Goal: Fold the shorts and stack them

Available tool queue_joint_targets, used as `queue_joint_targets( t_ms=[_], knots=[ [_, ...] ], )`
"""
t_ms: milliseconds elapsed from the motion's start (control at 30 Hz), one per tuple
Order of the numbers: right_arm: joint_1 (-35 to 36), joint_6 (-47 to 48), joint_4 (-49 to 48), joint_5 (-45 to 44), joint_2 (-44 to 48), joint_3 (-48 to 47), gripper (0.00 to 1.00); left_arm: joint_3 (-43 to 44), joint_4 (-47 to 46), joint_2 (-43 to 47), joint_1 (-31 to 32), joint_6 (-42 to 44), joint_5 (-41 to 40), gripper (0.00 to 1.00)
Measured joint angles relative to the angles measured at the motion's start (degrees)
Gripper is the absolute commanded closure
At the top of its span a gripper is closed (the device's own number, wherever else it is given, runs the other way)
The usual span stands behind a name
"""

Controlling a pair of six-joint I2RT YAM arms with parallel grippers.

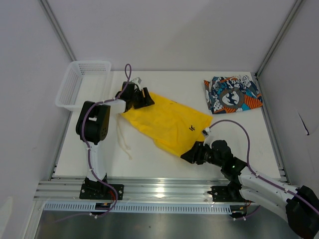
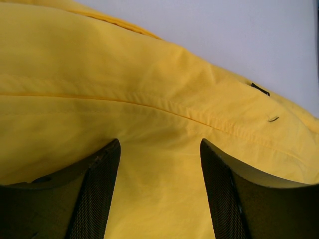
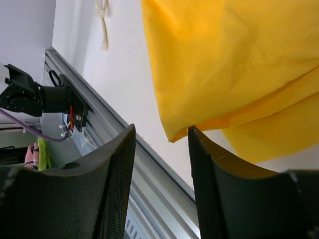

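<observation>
Where yellow shorts [image 1: 167, 124] lie, left fingers [image 2: 97, 199] above, right fingers [image 3: 109, 189] at corner

Behind the yellow shorts [image 1: 167, 122] the table [image 1: 174, 84] lies bare — a passage between the basket [image 1: 67, 88] and the printed shorts [image 1: 233, 94]. In front, the drawstring [image 1: 124, 141] crosses the left side and the right arm [image 1: 259, 181] blocks the right.

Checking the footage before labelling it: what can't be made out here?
Top view: the left gripper covers the yellow shorts' far-left end; the patterned shorts' fold layers are too small to count.
Left wrist view: yellow cloth fills the frame, edges cut off.
Right wrist view: whether the fingers touch the shorts' corner is unclear.
</observation>
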State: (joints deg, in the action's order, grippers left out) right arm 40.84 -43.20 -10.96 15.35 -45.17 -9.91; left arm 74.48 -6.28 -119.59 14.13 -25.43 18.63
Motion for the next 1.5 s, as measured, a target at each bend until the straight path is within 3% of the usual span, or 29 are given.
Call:
queue_joint_targets(
  t_ms=[300,600,733,1033,1167,1200,1267,1367,1500],
  knots=[
    [0.33,0.04,-0.72,0.04,-0.72,-0.81,0.5,0.0,0.0,0.0,0.0,0.0,0.0,0.31],
    [0.68,-3.8,-9.16,-0.31,-3.06,4.55,0.53,0.02,0.02,0.0,0.0,0.02,0.0,0.31],
    [1.07,-4.87,-11.76,-1.44,-3.1,6.01,0.6,0.02,0.02,0.0,0.0,0.02,0.0,0.31],
    [2.4,-6.32,-18.75,-3.69,-9.4,6.47,0.61,0.02,0.02,0.0,0.0,0.02,0.0,0.31],
    [2.97,-6.29,-21.27,-4.44,-12.74,6.47,0.75,0.02,0.02,0.0,0.0,0.02,0.0,0.31],
    [3.06,-6.27,-21.49,-4.63,-13.4,6.47,0.89,0.02,0.02,0.0,0.0,0.02,0.0,0.31],
    [3.17,-6.38,-21.42,-5.18,-13.88,6.47,1.0,0.02,0.02,0.0,0.0,0.02,0.0,0.31],
    [3.34,-7.08,-20.13,-6.14,-13.14,6.47,1.0,0.02,0.02,0.0,0.0,0.02,0.0,0.31],
    [3.63,-7.8,-13.81,-8.09,-4.96,6.6,1.0,0.02,0.02,0.0,0.0,0.02,0.0,0.31]
  ],
)
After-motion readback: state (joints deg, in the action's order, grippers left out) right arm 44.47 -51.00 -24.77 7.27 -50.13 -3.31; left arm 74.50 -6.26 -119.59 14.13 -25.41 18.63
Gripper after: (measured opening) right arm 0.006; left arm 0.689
